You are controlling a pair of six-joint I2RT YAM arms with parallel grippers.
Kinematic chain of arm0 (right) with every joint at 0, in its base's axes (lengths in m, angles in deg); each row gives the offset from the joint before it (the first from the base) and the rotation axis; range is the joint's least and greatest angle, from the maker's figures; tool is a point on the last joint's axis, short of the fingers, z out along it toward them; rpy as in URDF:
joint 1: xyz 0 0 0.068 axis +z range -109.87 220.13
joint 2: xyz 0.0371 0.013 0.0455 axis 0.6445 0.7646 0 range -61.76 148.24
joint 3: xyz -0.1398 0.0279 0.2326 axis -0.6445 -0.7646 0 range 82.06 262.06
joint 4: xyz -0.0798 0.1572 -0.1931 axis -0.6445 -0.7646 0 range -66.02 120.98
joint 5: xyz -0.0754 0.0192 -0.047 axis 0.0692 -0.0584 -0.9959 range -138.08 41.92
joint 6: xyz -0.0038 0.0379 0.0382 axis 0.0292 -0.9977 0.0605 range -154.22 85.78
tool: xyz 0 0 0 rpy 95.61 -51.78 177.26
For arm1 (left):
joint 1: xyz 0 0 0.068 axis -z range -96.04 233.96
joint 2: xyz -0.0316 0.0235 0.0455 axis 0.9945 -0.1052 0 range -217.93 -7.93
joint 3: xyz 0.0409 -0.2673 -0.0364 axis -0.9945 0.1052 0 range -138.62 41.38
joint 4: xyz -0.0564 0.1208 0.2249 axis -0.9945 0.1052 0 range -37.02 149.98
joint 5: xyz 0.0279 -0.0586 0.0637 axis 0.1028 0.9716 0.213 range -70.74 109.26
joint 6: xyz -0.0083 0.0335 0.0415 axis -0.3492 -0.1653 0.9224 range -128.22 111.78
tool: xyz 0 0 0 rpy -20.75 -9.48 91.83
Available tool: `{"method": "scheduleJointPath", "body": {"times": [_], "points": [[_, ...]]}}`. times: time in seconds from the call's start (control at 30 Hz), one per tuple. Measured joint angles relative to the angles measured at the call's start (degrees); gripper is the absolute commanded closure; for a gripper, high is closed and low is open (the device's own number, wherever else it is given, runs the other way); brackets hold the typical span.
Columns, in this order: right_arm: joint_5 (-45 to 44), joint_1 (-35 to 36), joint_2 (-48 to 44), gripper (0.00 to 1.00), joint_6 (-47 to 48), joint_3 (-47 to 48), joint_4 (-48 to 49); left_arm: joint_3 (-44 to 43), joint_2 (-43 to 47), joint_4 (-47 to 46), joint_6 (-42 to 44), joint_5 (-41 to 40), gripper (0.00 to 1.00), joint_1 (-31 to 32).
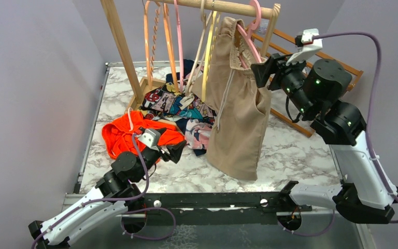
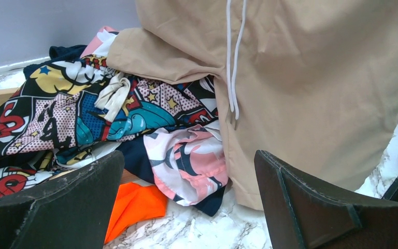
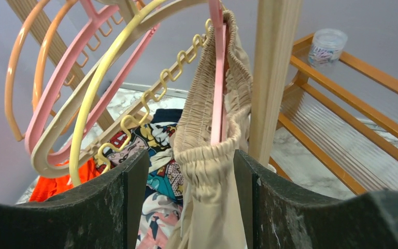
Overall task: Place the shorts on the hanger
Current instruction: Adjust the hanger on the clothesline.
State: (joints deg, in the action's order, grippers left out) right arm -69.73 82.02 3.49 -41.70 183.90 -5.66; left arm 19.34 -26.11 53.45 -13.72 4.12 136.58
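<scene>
The beige shorts (image 1: 238, 119) hang from the pink hanger (image 1: 254, 21), whose hook is over the wooden rail. The hanger's arm (image 3: 217, 78) runs inside the gathered waistband (image 3: 210, 171). My right gripper (image 1: 261, 72) is raised at the waistband's right end. Its jaws stand open on either side of the bunched elastic (image 3: 190, 158), with a gap on the left side. My left gripper (image 1: 175, 151) rests low over the table, open and holding nothing (image 2: 189, 161). It faces the hem of the shorts (image 2: 316, 78) and their white drawstring (image 2: 233, 62).
A comic-print cloth (image 1: 176, 106) and an orange garment (image 1: 129, 135) lie in a heap under the rail (image 1: 223, 6). Orange (image 1: 147, 46) and yellow (image 3: 98, 88) hangers hang to the left. A rack post (image 3: 274, 78), a slatted wooden shelf (image 1: 337, 57) and a plastic jar (image 3: 327, 45) stand to the right.
</scene>
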Motion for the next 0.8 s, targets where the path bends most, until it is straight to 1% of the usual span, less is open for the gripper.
{"method": "scheduleJointPath", "body": {"times": [0.17,0.63,0.7,0.8], "points": [[-0.79,0.0,3.87,0.37,0.09,1.07,1.51,0.0,0.02,0.11,0.0,-0.74,0.01,0.0],[-9.81,0.0,12.13,0.36,3.98,6.32,3.15,0.0,0.0,0.11,0.5,-0.59,0.01,0.0],[-10.56,0.0,12.98,0.39,4.39,6.32,3.13,0.0,0.0,0.11,0.59,-0.52,0.01,0.0],[-11.37,0.0,13.9,0.48,4.63,6.32,3.08,0.0,0.0,0.11,0.63,-0.37,0.01,0.0]]}}
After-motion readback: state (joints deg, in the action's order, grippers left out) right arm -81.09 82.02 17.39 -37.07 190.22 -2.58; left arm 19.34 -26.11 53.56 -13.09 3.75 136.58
